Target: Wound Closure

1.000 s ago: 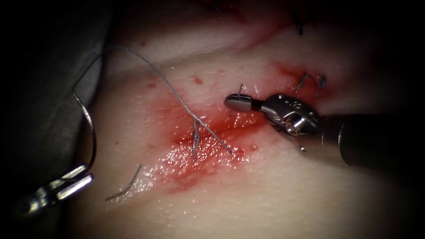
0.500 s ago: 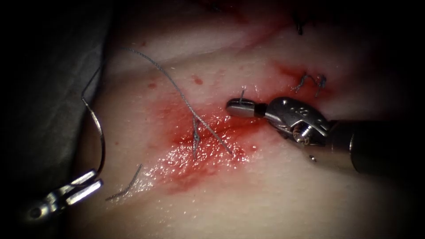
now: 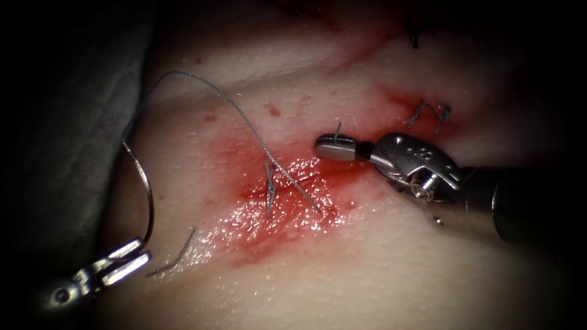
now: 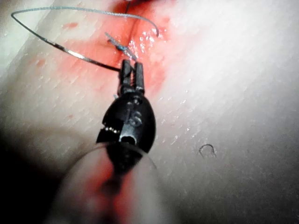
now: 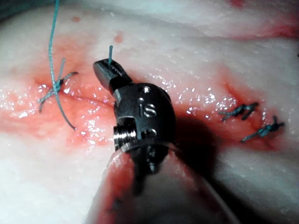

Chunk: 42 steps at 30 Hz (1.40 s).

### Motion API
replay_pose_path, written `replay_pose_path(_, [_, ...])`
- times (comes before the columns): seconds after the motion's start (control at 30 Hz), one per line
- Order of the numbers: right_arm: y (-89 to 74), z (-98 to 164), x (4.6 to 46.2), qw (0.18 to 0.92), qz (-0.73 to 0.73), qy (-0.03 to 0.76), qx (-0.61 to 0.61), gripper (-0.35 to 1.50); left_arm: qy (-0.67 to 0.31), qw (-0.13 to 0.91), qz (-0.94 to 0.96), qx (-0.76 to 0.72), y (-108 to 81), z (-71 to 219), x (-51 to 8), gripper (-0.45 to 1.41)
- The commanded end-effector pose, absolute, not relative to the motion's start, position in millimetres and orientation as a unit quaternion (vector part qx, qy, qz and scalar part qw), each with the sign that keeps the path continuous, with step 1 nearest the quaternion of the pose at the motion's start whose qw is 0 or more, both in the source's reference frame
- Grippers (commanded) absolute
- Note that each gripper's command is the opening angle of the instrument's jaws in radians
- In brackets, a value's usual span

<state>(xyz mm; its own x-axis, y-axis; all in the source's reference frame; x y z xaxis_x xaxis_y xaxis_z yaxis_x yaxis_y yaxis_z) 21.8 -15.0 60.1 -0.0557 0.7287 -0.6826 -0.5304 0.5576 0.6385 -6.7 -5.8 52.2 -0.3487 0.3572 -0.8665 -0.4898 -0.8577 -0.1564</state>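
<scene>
My left tool (image 3: 125, 260) sits off the left edge of the tissue (image 3: 367, 275), its jaws clenched on the curved needle (image 3: 145, 192) near one end of its curve. The needle arcs upward from the jaws, free in the air and not in the tissue, well to the left of the cut (image 3: 287, 195). In the left wrist view the same tool (image 4: 132, 80) grips the needle (image 4: 70, 51) by its end.

The thread (image 3: 232, 113) runs from the needle's far end in a high loop, then down past a knot (image 3: 269, 186) lying on the cut and into the tissue just right of it, where red fluid (image 3: 269, 223) glistens. A loose cut end of thread (image 3: 177, 260) lies on the tissue just beside my left tool.

My right tool (image 3: 335, 148) hovers just right of the knot, jaws closed on a short stub of thread (image 3: 337, 129) that sticks up from them; the right wrist view shows this stub (image 5: 110, 53) rising from the closed jaws (image 5: 108, 71).

I judge the closure well along: two finished stitches (image 3: 431, 113) lie further right along the cut, and the middle stitch looks knotted, the long thread belonging to a new stitch just right of it, not yet tied.
</scene>
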Motion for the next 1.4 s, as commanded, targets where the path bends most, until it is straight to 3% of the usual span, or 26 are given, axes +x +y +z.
replay_pose_path(0.03, [-15.3, 60.6, 22.6, 0.682, 0.461, 0.561, 0.089, -0.35, 0.063, 0.258, 0.818, -0.509, -6.2, 52.9, -7.3, -0.32])
replay_pose_path(0.97, [-14.3, 58.3, 22.2, 0.677, 0.449, 0.578, 0.076, -0.35, 0.051, 0.25, 0.818, -0.516, -7.5, 53.7, -8.8, -0.35])
replay_pose_path(1.0, [-14.2, 58.3, 22.2, 0.676, 0.448, 0.58, 0.076, -0.06, 0.05, 0.252, 0.817, -0.517, -7.6, 53.9, -8.9, -0.35])
replay_pose_path(1.07, [-14.1, 58.4, 22.1, 0.671, 0.447, 0.587, 0.075, 0.88, 0.046, 0.252, 0.818, -0.516, -7.8, 54.2, -9.0, -0.33])
replay_pose_path(1.13, [-14.1, 58.3, 21.7, 0.667, 0.447, 0.591, 0.075, 1.23, 0.042, 0.254, 0.819, -0.513, -8.0, 54.8, -9.0, -0.3])
replay_pose_path(1.23, [-14.2, 58.0, 20.7, 0.667, 0.444, 0.592, 0.081, 1.35, 0.017, 0.262, 0.822, -0.506, -8.5, 56.0, -9.0, -0.05])
replay_pose_path(1.4, [-14.1, 57.6, 18.8, 0.665, 0.445, 0.594, 0.082, 1.33, -0.038, 0.272, 0.832, -0.482, -9.6, 58.5, -9.0, 0.49])
